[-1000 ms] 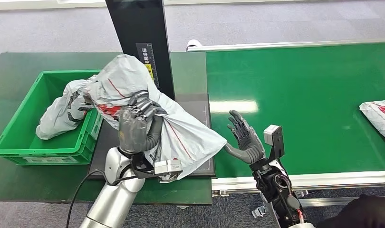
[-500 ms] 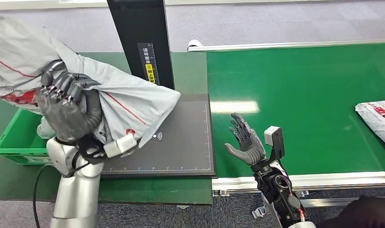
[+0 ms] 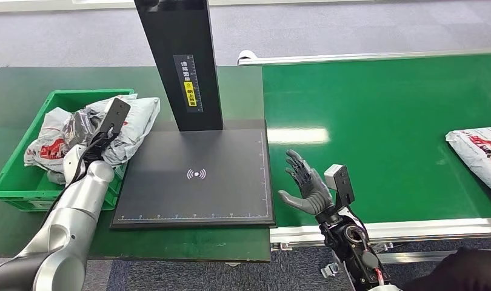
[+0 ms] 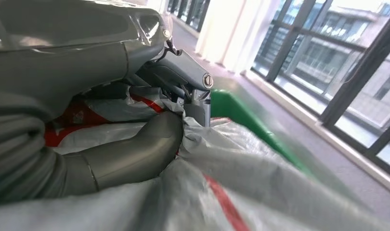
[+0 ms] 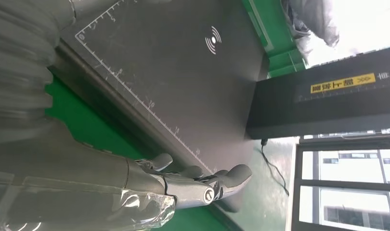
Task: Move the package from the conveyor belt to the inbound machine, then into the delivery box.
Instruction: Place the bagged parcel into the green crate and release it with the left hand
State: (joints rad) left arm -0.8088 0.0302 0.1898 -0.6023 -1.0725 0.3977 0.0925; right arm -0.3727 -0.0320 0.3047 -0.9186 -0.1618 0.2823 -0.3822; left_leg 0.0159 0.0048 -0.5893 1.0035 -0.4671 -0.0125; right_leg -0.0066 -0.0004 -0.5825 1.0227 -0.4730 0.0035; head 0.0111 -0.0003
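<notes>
The left hand (image 3: 85, 124) has its fingers curled into the package (image 3: 131, 121), which lies over the box's (image 3: 25, 191) right rim. Let go only once it sags inside, I judge. The right hand (image 3: 307, 185) waits with fingers spread at the belt's (image 3: 382, 121) near-left corner.

Crumpled grey package (image 3: 131, 121) with red print, lying in green delivery box (image 3: 26, 159)

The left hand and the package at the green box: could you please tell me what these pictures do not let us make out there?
- Head view: the left hand's fingers are hidden.
- Left wrist view: the thumb and index finger pinch the package, but the other fingers are hidden, so a full grip is unclear.
- Head view: the delivery box floor is covered by packages.
- Head view: the belt's package is cut off by the edge.
</notes>
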